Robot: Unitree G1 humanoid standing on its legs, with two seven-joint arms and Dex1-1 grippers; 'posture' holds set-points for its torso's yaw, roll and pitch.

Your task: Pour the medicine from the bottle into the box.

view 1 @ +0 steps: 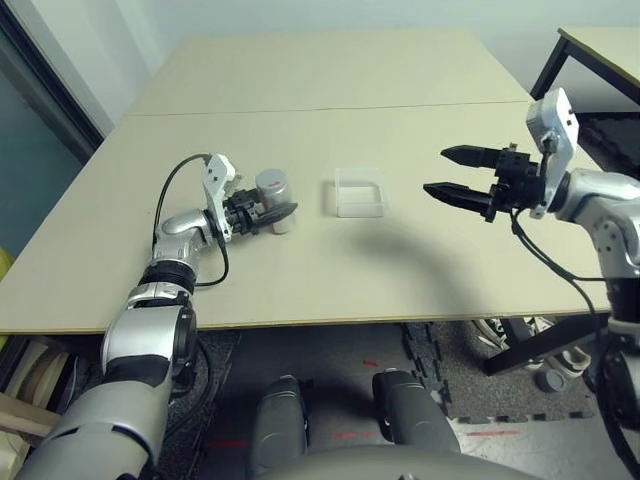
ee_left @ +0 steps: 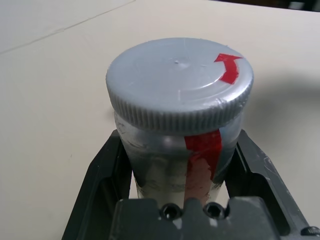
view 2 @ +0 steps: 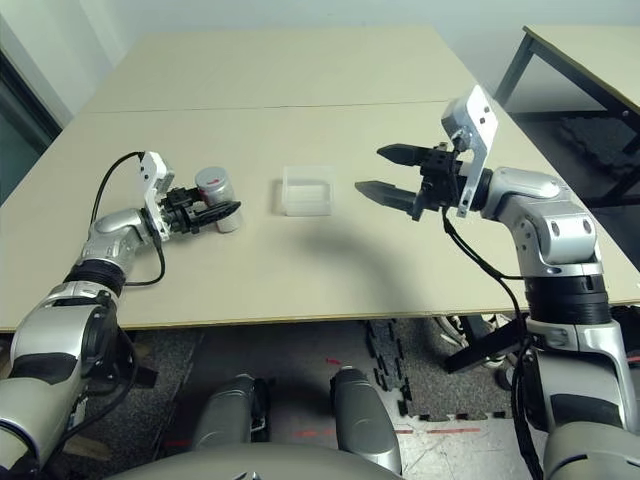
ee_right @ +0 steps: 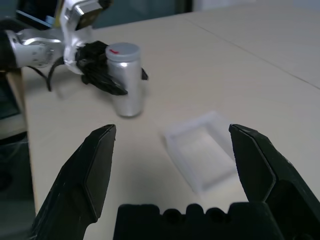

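The bottle (view 1: 274, 199) is held upright just above the table at the left, silvery with a grey cap and a red stripe (ee_left: 202, 155). My left gripper (view 1: 268, 213) is shut on the bottle, one finger (ee_left: 102, 185) on each side of its body below the cap. The clear box (view 1: 359, 193) lies a short way to the right of the bottle, with nothing seen inside. My right gripper (view 1: 438, 172) hovers open to the right of the box, above the table, its fingers (ee_right: 95, 170) pointing towards the box (ee_right: 202, 152).
A seam (view 1: 330, 107) crosses the tan table behind the box. A second table with a black leg (view 1: 548, 70) stands at the far right. A cable (view 1: 170, 195) loops off my left wrist.
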